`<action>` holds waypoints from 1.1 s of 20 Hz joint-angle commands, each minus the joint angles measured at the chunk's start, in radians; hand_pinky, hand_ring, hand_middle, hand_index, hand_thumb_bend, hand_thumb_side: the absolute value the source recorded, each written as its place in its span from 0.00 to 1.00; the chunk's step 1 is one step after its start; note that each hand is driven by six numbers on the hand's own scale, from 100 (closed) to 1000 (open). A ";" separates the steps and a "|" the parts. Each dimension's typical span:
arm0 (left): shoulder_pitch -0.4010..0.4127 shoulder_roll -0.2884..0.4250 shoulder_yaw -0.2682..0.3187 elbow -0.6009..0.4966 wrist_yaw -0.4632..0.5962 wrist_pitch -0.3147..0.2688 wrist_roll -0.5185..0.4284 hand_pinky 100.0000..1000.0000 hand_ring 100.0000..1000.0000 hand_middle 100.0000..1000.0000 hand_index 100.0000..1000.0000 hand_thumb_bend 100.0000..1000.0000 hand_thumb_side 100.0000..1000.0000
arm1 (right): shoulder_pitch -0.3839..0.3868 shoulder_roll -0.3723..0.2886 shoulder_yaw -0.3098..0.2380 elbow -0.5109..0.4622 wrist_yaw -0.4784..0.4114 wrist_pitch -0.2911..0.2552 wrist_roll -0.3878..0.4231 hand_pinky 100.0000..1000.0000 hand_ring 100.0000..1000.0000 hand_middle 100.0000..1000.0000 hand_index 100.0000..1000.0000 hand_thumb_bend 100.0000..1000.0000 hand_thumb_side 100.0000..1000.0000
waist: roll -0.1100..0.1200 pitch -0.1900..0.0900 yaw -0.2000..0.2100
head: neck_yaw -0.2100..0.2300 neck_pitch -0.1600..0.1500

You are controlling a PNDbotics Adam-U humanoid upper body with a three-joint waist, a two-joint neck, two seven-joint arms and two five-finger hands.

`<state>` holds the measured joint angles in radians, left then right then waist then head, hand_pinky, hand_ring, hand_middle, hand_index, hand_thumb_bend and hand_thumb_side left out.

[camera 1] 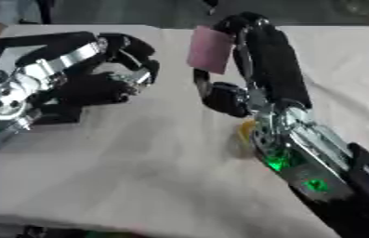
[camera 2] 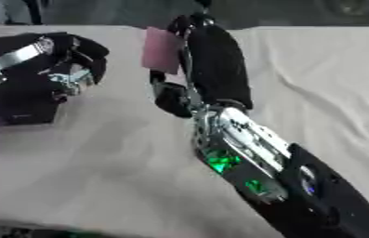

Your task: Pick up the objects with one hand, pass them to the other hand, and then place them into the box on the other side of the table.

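A thick pink block hangs above the middle of the table, pinched between the curled fingertips and thumb of my right hand (camera 1: pixel 260 60). That hand reaches up from the lower right, with its thumb (camera 1: pixel 222 98) below the pink piece. My left hand (camera 1: pixel 106 81) hovers at the left, a short gap away from the pink object. Its fingers are loosely curved and hold nothing. A black-edged box shows at the left, beneath my left hand.
A beige cloth (camera 1: pixel 138 158) covers the table, wrinkled on the right side. A small yellow thing (camera 1: pixel 243 132) peeks out from under my right wrist. The table's far edge runs along the top, with dark floor beyond it.
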<state>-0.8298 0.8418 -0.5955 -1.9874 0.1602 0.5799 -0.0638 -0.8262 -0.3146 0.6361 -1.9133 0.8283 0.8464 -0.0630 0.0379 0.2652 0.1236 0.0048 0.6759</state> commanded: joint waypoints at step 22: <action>-0.057 -0.065 -0.010 -0.013 -0.024 -0.002 -0.033 1.00 0.84 0.77 0.88 0.11 0.75 | -0.004 -0.029 -0.004 -0.087 0.143 -0.057 0.129 0.72 0.64 0.49 0.42 0.00 0.00 | 0.012 -0.009 0.002 | -0.005 0.004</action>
<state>-0.8721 0.7647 -0.6132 -1.9875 0.1305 0.5712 -0.0982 -0.8177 -0.3314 0.6367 -1.9789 0.9590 0.7953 0.0650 0.0379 0.2665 0.1243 -0.0024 0.6838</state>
